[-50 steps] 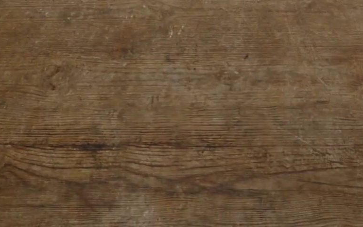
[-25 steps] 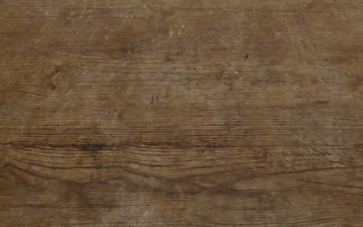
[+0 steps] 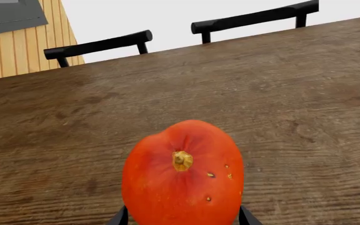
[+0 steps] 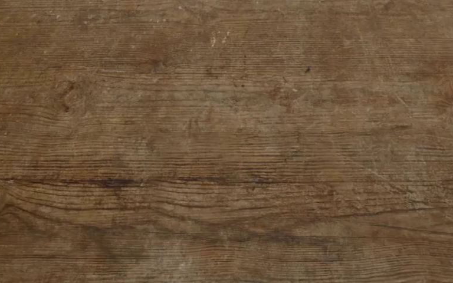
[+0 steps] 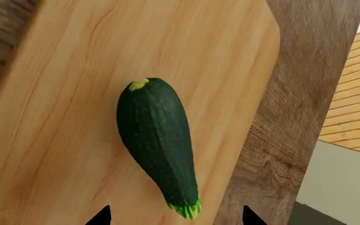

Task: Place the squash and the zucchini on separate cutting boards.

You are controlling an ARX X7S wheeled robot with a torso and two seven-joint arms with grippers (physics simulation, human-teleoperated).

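Note:
In the left wrist view the orange-red squash [image 3: 181,180] fills the space between my left gripper's [image 3: 181,218] two dark fingertips [image 3: 118,217], which press against its sides; its yellowish stem faces the camera. In the right wrist view the dark green zucchini [image 5: 157,140] lies on a light tan cutting board [image 5: 61,117], its light-green stem end between the jaws. My right gripper [image 5: 175,216] is open, its fingertips [image 5: 101,216] wide apart and clear of the zucchini. The head view shows only bare table top [image 4: 226,141]; no gripper, vegetable or board is in it. No second board shows.
The brown wooden table [image 3: 280,93] stretches beyond the squash. Three black chairs [image 3: 99,46] stand at its far edge. The board lies close to a table edge [image 5: 273,140], with a yellow plank wall [image 5: 355,93] beyond.
The head view has barely shifted over the table top. Nothing else shows in it.

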